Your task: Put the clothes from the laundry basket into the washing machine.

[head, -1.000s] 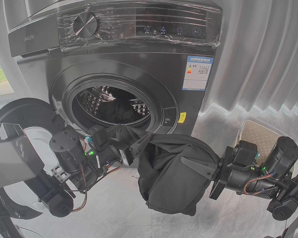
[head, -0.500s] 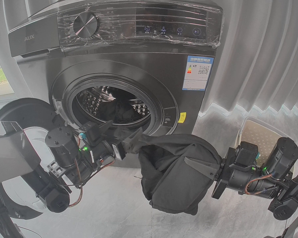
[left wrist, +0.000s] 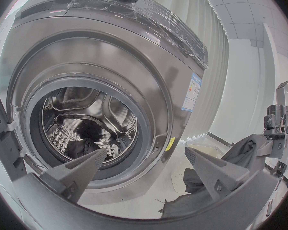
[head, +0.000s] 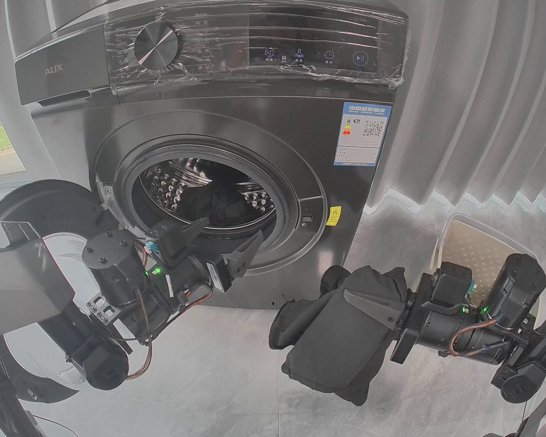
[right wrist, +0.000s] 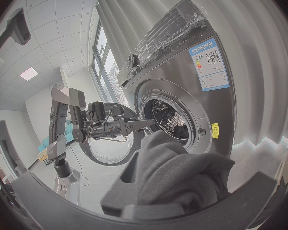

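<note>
- The washing machine (head: pixel 224 110) is taken as the reference; its round door (head: pixel 36 213) is swung open to the machine's left.
- The drum (head: pixel 182 183) is exposed through the door opening. A dark garment (head: pixel 215 204) lies inside it, on the lower part of the drum.
- The left claw (head: pixel 230 232) is held just in front of the lower rim of the machine's opening. Its fingers are spread wide apart, nothing is held between them, and they point towards the drum.
- The right claw (head: pixel 361 323) is positioned in front of the machine's lower right corner, below the blue label (head: pixel 362 133). It is clamped on a black garment (head: pixel 333 341).
- The black garment is bunched over the right claw's upper finger and hangs down from it, above the floor (head: pixel 224 383). It is outside the drum, to the right of the opening and apart from the left claw. Contact with the machine's front panel cannot be determined.
- The laundry basket (head: pixel 446 238) stands on the floor to the right of the machine, beside the right arm.
- A pleated curtain (head: pixel 479 92) hangs behind and to the right of the machine.
</note>
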You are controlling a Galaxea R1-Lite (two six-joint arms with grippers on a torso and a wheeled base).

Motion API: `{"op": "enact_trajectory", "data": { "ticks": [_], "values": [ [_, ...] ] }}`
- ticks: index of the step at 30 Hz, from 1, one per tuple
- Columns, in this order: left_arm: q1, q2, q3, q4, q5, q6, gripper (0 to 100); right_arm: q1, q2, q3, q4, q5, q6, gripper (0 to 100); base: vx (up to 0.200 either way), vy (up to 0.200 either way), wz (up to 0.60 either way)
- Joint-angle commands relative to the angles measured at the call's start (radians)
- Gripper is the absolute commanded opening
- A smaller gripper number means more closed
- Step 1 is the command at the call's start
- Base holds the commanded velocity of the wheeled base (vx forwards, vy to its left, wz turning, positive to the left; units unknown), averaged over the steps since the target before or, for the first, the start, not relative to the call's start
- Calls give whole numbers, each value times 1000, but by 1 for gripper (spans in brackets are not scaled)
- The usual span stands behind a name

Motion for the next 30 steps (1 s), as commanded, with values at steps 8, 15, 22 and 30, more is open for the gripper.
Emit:
{"op": "enact_trajectory", "data": {
  "ticks": [8,15,22,30],
  "values": [
    [-121,-96,147,-2,-148,0,100,1,-4,-22,-1,2,1,0,0,0,0],
    [-193,-148,302,-2,-306,40,100,13,-3,-34,-1,0,4,0,0,0,0],
    [-205,-101,310,-1,-342,105,100,25,0,-40,-1,0,4,0,0,0,0],
    [-208,43,210,-1,-338,151,100,53,0,-50,-2,-3,9,0,0,0,0]
  ]
}}
